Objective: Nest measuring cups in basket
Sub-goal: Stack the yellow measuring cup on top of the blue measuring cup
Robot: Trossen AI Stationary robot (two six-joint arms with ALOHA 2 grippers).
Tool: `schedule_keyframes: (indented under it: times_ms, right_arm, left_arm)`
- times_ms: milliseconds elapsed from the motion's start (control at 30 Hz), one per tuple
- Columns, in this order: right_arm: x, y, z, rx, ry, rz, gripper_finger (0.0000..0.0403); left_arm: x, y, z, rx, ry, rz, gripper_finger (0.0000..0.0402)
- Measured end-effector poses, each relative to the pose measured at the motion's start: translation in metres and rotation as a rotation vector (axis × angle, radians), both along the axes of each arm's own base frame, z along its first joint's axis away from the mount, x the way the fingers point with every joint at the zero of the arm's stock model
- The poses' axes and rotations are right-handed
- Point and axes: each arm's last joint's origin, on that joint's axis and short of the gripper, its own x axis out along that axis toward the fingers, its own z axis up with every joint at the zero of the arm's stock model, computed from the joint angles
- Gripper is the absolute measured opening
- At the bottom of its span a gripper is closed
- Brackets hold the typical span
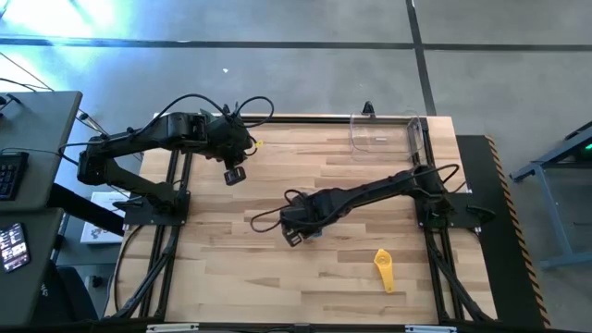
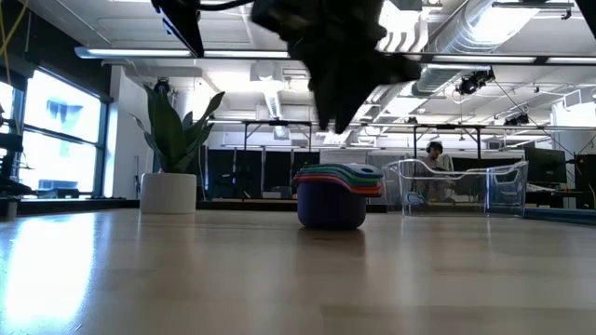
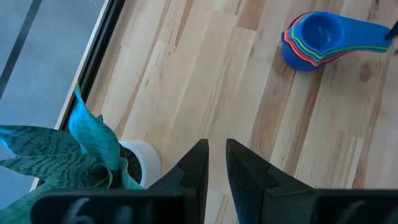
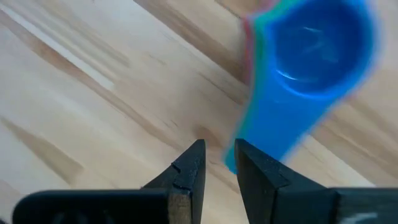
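Wooden surface (image 1: 231, 277). Cup stack (image 2: 339, 195) mid-surface under right gripper (image 4: 216, 163), fingers nearly together, holding nothing. Basket (image 1: 388, 131) far corner. Yellow cup (image 1: 384, 266) apart. Cups light, stiff, slippery; pinch flat handles (image 4: 267, 127). Left gripper (image 3: 214, 163) nearly closed too.

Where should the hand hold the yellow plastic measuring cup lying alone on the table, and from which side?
Take the yellow plastic measuring cup by its narrow flat handle, from straight above: it lies flat on the wooden table; the bowl is wider.

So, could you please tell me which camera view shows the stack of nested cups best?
The left wrist view: the whole stack of nested cups shows sharply. The low view shows it side-on. The right wrist view blurs it. In the high view the right arm hides it.
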Motion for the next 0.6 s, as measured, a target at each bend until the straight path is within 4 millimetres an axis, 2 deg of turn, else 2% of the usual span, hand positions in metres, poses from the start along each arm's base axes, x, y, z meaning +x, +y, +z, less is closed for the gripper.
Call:
schedule_keyframes:
  times_ms: [133, 267, 400, 600]
  right_arm:
    - [-0.014, 0.01, 0.018, -0.085, 0.097, 0.019, 0.0078]
    - [-0.031, 0.02, 0.027, -0.155, 0.208, 0.021, 0.0078]
    - [-0.045, 0.029, 0.027, -0.181, 0.307, 0.025, 0.0078]
    - [-0.061, 0.038, 0.017, -0.13, 0.38, 0.021, 0.0078]
  left_arm:
    - [0.0, 0.0, 0.0, 0.0, 0.0, 0.0, 0.0046]
    - [0.0, 0.0, 0.0, 0.0, 0.0, 0.0, 0.0046]
    - [0.0, 0.0, 0.0, 0.0, 0.0, 0.0, 0.0046]
    - [0.0, 0.0, 0.0, 0.0, -0.001, 0.0, 0.0046]
